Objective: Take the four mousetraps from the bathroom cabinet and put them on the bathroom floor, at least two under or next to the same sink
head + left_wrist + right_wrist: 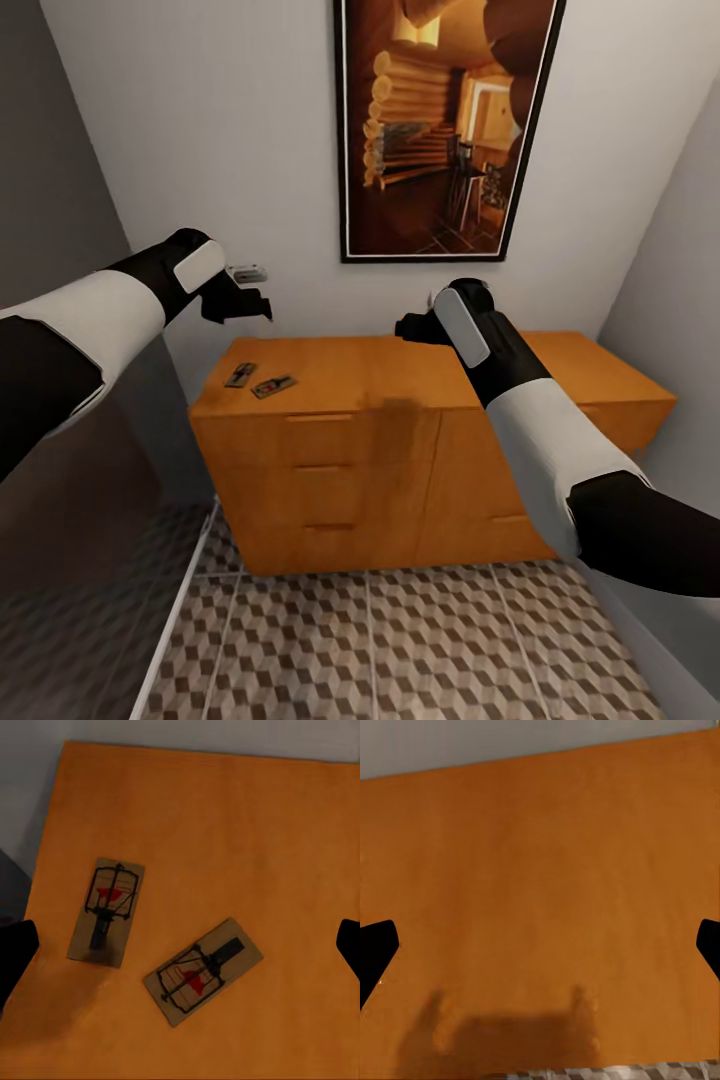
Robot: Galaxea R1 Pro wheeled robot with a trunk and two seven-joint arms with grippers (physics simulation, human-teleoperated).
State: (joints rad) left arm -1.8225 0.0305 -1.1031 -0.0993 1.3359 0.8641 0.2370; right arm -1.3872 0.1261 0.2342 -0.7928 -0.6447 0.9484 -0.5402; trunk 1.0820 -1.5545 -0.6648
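I'm facing the cabinet (400,450), which stands against the far wall under a tall framed picture (445,125). Two mousetraps lie flat on its top surface near the left end: one mousetrap (240,375) sits closest to the left edge, the other mousetrap (272,386) just to its right, angled differently, close together but not touching. In my left wrist view I see both clearly, the first (106,911) and the second (202,970), each with a red patch under dark wire.

My left claw (243,303) hangs above that left end, its jaws spread wide apart with nothing between them. My right claw (412,327) hovers over the bare middle of the top (540,885), also wide apart and empty. The bathroom floor (400,640) stretches tiled in front of the cabinet.
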